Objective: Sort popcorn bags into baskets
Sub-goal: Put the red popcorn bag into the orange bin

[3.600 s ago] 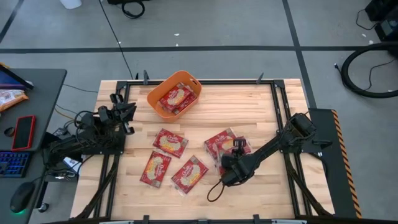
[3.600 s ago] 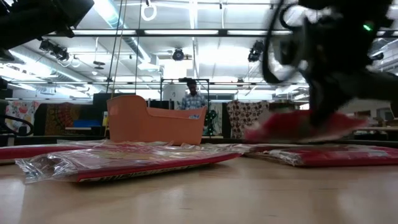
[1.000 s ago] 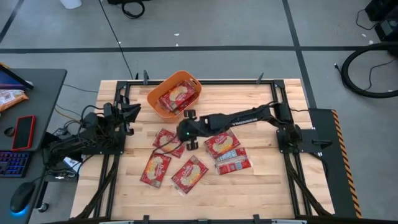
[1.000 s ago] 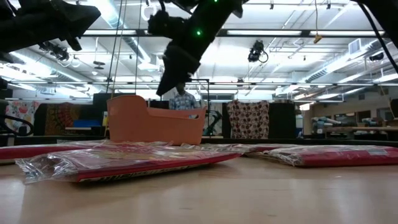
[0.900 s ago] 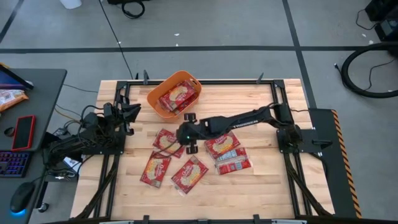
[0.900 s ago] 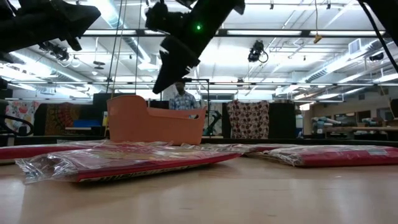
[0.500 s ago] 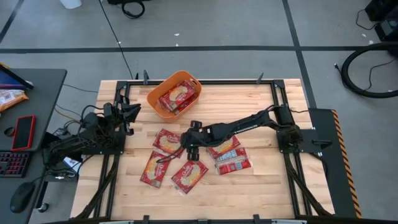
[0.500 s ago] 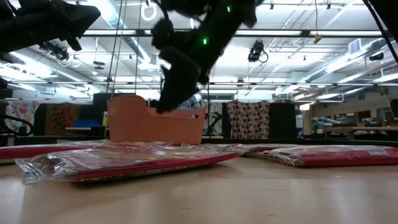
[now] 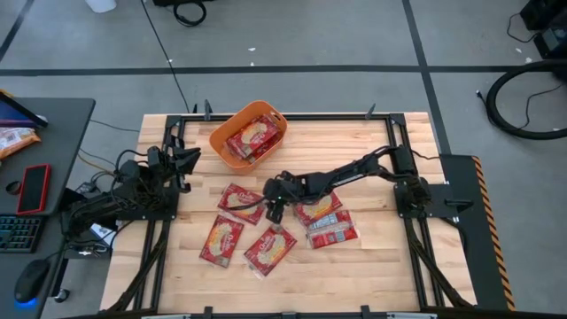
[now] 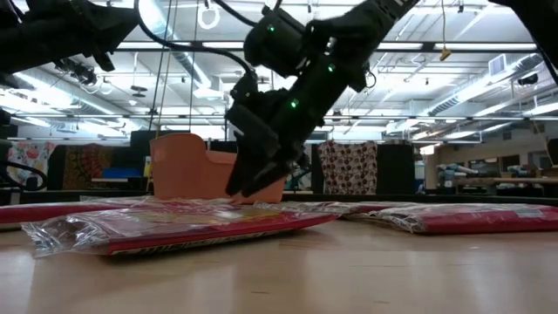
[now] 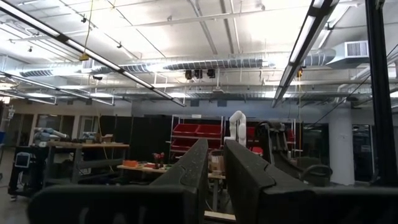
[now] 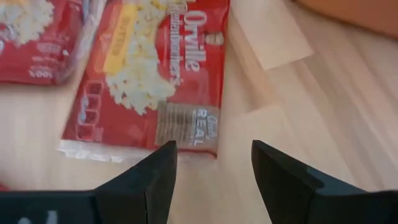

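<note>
Five popcorn bags (image 9: 242,202) lie loose mid-table; more sit in the orange basket (image 9: 222,139) at the far edge. The right gripper (image 9: 274,213), fingers apart and empty, hangs low just beside one loose bag. The left gripper (image 9: 183,162) waits at the table's left side, fingers nearly together

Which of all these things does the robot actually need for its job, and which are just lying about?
Needed:
- popcorn bags on the table, and those already dropped in
- orange basket
- right gripper, open above a bag
- left gripper, parked at the table's edge

Lying about:
- red phone
- keyboard
- mouse
</note>
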Tool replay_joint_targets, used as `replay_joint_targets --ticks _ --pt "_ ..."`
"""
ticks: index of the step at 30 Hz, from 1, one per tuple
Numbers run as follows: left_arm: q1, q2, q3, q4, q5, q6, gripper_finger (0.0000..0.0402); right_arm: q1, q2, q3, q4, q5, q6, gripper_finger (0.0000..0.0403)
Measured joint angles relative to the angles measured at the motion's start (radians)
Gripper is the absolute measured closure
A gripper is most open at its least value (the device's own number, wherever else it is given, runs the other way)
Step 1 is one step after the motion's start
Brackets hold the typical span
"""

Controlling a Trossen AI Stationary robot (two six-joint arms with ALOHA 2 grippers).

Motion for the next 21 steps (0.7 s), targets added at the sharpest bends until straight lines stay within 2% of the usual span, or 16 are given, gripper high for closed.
replay_joint_targets --ticks 9,21 --pt "0.0 0.0 0.0 0.001 0.0 0.0 0.0345 -0.004 0.0 -0.08 0.225 0.005 0.019 0.0192" --pt "0.0 0.005 0.0 0.0 0.001 0.001 0.0345 -0.006 0.094 -0.071 0.322 -0.02 0.023 0.0193"
